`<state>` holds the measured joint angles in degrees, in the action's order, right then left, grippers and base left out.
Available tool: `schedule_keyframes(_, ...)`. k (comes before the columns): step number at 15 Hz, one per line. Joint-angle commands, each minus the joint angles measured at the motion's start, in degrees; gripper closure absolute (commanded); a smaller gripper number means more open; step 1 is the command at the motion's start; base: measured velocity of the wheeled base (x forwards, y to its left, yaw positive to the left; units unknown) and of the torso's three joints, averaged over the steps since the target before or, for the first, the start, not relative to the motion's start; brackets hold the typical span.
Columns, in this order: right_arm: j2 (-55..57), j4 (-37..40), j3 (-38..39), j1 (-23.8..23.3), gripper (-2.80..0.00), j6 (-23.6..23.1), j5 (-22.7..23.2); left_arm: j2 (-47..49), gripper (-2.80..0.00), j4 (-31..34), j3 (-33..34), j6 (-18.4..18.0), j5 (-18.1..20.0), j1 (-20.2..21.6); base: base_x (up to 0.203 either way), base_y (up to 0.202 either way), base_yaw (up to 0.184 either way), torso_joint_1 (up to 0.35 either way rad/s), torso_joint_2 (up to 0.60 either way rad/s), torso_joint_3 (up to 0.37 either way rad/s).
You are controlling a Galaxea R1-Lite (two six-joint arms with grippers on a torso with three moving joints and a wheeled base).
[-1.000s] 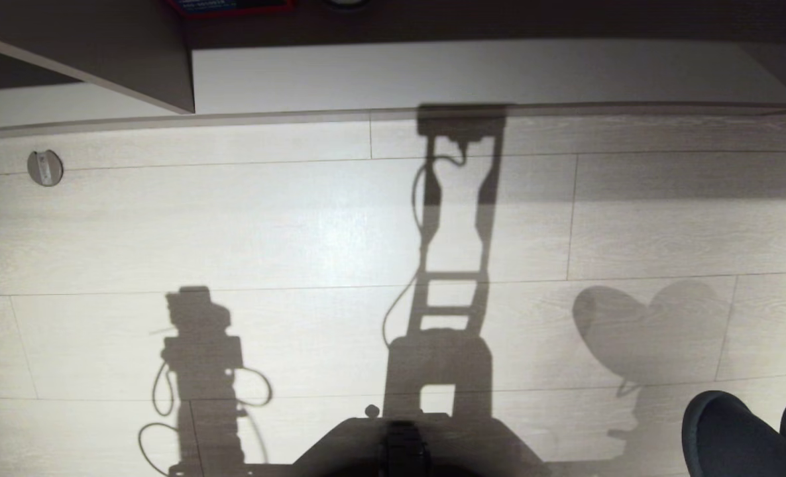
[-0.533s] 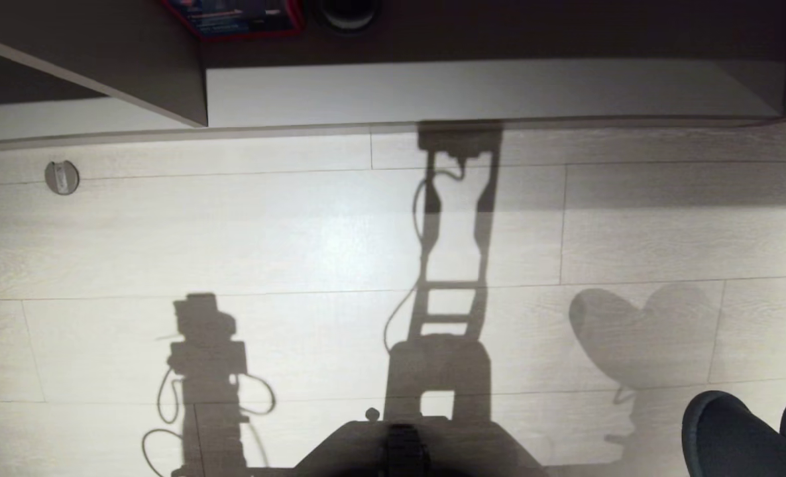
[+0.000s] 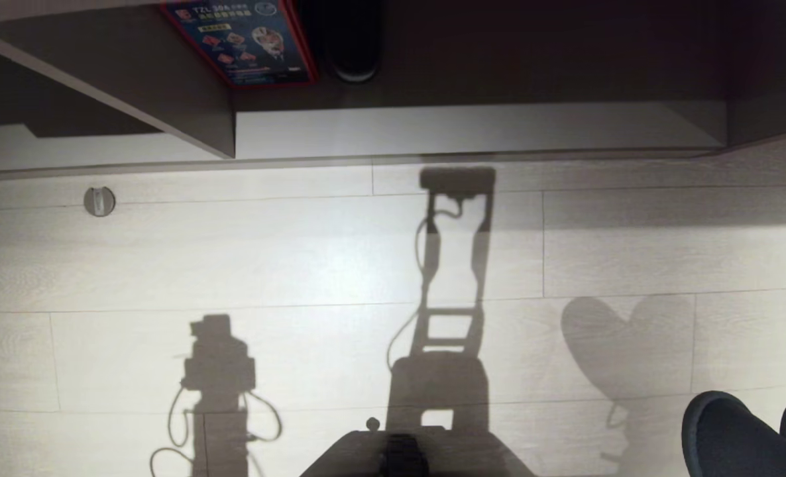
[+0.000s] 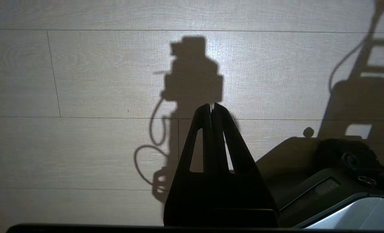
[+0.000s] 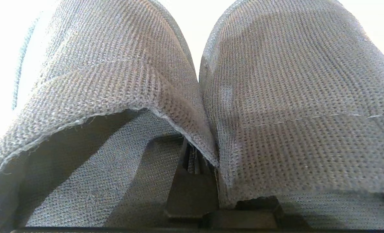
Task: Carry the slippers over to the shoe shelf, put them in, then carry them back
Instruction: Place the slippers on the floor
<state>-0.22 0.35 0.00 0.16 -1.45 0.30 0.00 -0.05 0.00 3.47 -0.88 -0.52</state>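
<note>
Slippers [image 5: 276, 113] held side by side in the right gripper [image 5: 195, 161], above the wood-plank floor [image 3: 267, 252].
Their inner edges are pinched between closed fingers; the toes show at the head view's lower right. The shoe shelf [image 3: 472, 129] lies ahead. The left gripper [image 4: 211, 108] is shut, empty.

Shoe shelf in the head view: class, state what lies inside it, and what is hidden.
The shoe shelf shows its pale bottom board, a red printed box and a dark round-ended object; no slippers are inside. Its back, under the dark top panel, is hidden in shadow.
</note>
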Motion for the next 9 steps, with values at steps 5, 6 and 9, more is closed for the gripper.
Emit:
schedule_keyframes(5,0.0,0.0,0.1,0.0,0.00,0.0,0.0,0.1,0.00,0.0,0.0,0.0,0.0,0.0,0.000,0.000,0.000,0.001,0.00,0.202)
schedule_keyframes(6,0.0,0.0,0.1,0.0,0.00,0.0,0.0,0.1,0.00,0.0,0.0,0.0,0.0,0.0,0.000,0.000,0.000,-0.002,0.01,0.211)
schedule_keyframes(9,0.0,0.0,0.1,0.0,0.00,0.0,0.0,0.1,0.00,0.0,0.0,0.0,0.0,0.0,0.000,0.000,0.000,0.001,0.00,0.197)
